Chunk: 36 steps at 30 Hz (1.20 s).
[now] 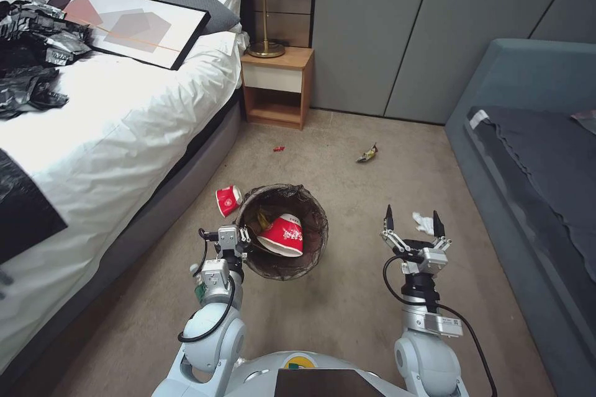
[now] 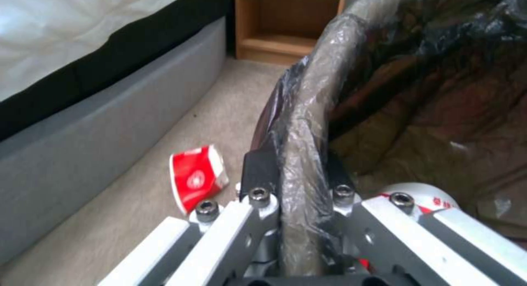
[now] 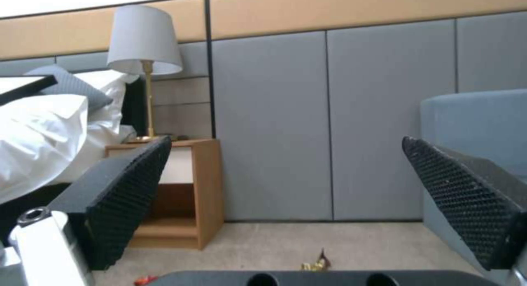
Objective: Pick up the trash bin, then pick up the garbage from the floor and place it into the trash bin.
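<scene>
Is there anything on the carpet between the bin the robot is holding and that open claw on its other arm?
No. In the head view, bare floor separates the trash bin from the open right tool. White crumpled tissue lies past that tool.

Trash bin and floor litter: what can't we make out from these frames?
- Trash bin: bottom hidden in head view by the red cup inside; left claw shut on its rim.
- Small red scrap: too small to identify.
- White tissue: partly hidden behind the open right claw.
- Yellow wrapper: cut off by the claw body, right wrist view.
</scene>
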Available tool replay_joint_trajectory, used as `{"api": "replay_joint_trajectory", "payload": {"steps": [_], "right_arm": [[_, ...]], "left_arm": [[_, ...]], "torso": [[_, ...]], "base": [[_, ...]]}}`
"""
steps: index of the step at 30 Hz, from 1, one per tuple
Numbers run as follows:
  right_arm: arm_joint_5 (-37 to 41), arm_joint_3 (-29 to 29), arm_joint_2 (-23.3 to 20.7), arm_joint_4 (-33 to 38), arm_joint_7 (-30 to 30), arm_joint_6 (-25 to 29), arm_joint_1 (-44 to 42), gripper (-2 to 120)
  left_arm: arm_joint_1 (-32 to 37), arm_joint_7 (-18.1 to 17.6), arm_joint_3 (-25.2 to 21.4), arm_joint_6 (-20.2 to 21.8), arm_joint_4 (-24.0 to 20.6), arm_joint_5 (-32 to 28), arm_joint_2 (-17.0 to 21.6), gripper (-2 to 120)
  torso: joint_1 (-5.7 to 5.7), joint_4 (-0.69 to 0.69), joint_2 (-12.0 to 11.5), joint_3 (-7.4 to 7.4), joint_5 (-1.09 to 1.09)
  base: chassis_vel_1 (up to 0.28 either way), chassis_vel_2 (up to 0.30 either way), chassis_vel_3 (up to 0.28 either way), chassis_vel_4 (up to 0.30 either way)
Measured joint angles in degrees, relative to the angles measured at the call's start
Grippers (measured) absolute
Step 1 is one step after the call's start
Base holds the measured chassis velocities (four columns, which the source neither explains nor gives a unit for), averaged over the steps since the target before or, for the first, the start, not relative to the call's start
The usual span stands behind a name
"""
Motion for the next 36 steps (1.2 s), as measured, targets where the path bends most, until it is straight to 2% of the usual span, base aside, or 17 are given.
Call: {"api": "replay_joint_trajectory", "payload": {"steps": [13, 14, 29, 35, 36], "right_arm": [[0.4, 0.4, -0.3, -0.6, -0.8, 0.3, 0.8, 100], [0.6, 0.5, -0.4, -0.9, -0.9, 0.6, 1.3, 100], [0.6, 1.6, -1.7, -1.5, -0.9, 0.6, 3.7, 100], [-0.6, 3.8, -3.0, -2.8, 0.5, -0.8, 6.1, 100], [-1.3, 5.3, -3.7, -3.6, 1.8, -3.4, 7.4, 100]], "left_arm": [[0.0, 0.0, -0.2, 0.0, 0.1, 0.0, -0.1, 3], [0.0, 0.0, -0.2, -0.1, 0.2, 0.0, -0.1, 3], [0.1, 0.0, -0.1, -0.1, 0.1, 0.0, -0.2, 3], [0.1, 0.0, -0.1, -0.1, 0.0, 0.0, -0.2, 3], [0.2, 0.0, -0.2, -0.1, -0.1, 0.0, -0.2, 3]], "torso": [[0.0, -0.03, 0.0, 0.0, 0.0], [0.01, 0.0, 0.0, 0.02, -0.01], [0.0, -0.02, 0.0, -0.01, 0.0], [0.0, -0.01, 0.0, -0.01, 0.0], [0.0, -0.01, 0.0, -0.01, 0.0]], "base": [[-0.262, 0.238, 0.25, -0.243], [-0.055, 0.119, 0.062, -0.064], [0.003, -0.005, 0.001, 0.002], [0.0, 0.0, 0.0, 0.0], [0.0, 0.0, 0.0, 0.0]]}}
